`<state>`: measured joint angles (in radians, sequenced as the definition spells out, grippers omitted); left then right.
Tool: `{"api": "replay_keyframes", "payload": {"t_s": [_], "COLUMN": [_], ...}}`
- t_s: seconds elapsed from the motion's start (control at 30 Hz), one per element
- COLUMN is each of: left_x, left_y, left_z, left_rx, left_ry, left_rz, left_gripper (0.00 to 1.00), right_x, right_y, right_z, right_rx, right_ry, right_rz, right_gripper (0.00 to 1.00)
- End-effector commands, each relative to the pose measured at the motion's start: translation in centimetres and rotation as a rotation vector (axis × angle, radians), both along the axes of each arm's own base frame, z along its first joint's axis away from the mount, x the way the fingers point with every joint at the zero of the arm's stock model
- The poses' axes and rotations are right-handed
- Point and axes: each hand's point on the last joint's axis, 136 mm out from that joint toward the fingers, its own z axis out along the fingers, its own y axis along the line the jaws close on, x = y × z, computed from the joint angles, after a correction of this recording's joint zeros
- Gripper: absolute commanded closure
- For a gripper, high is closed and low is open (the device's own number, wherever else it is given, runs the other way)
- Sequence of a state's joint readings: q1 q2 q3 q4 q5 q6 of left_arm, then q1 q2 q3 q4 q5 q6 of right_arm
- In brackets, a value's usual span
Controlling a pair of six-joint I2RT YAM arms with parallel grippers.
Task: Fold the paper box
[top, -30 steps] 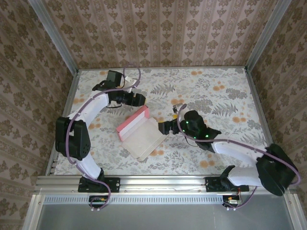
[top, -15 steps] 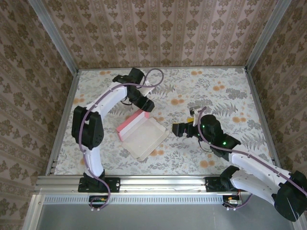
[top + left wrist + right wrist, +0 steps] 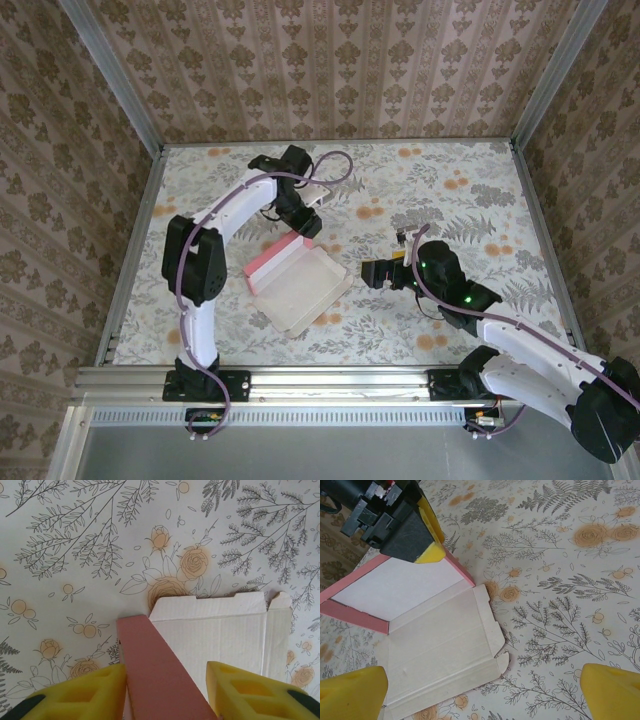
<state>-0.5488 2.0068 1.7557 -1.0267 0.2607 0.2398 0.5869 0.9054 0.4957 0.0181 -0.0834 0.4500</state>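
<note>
Pink box (image 3: 297, 288) lies mid-table (image 3: 480, 200), one wall raised at its 11 o'clock. Left claw (image 3: 166, 680) straddles that wall, fingers apart. Right claw (image 3: 368, 272) gapes wide at 3 o'clock, empty.

Paper box (image 3: 296, 282) at frame centre: thin matt card, pink outside, pale whitish and faintly ribbed inside. The desk (image 3: 470, 180) is covered in a smooth, matt floral-printed sheet. The left hand (image 3: 167, 690) and right hand (image 3: 480, 695) have matt yellow plastic fingers (image 3: 80, 692). At lower right, the right arm (image 3: 520, 345) has a glossy white plastic shell.
</note>
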Motion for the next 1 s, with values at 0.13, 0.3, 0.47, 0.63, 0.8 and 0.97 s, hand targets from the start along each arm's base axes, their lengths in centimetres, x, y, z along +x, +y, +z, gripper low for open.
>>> {"api": "replay_keyframes", "payload": {"t_s": [0.13, 0.3, 0.47, 0.63, 0.8, 0.97], "left_x": [0.1, 0.2, 0.4, 1.1, 2.6, 3.5], "left_y": [0.5, 0.6, 0.7, 1.1, 2.3, 3.2], "left_z": [-0.2, -0.3, -0.1, 1.0, 2.6, 3.3], "left_rx": [0.035, 0.039, 0.027, -0.081, -0.285, -0.553], "left_ry": [0.010, 0.005, 0.009, 0.050, 0.115, 0.201], "left_rz": [0.016, 0.021, 0.054, 0.171, 0.384, 0.620], "left_gripper": [0.66, 0.73, 0.74, 0.72, 0.71, 0.71], "right_x": [-0.1, -0.2, -0.1, 0.0, -0.4, -0.8], "right_y": [-0.2, -0.3, -0.8, -1.4, -1.5, -1.9], "right_z": [-0.6, -0.8, -1.1, -1.7, -1.5, -0.8], "right_rx": [0.007, 0.007, 0.007, 0.002, 0.037, 0.079], "right_ry": [0.024, 0.040, 0.098, 0.193, 0.238, 0.280], "right_rz": [-0.011, -0.018, -0.064, -0.120, -0.129, -0.137], "right_gripper": [0.00, 0.00, 0.00, 0.00, 0.00, 0.04]}}
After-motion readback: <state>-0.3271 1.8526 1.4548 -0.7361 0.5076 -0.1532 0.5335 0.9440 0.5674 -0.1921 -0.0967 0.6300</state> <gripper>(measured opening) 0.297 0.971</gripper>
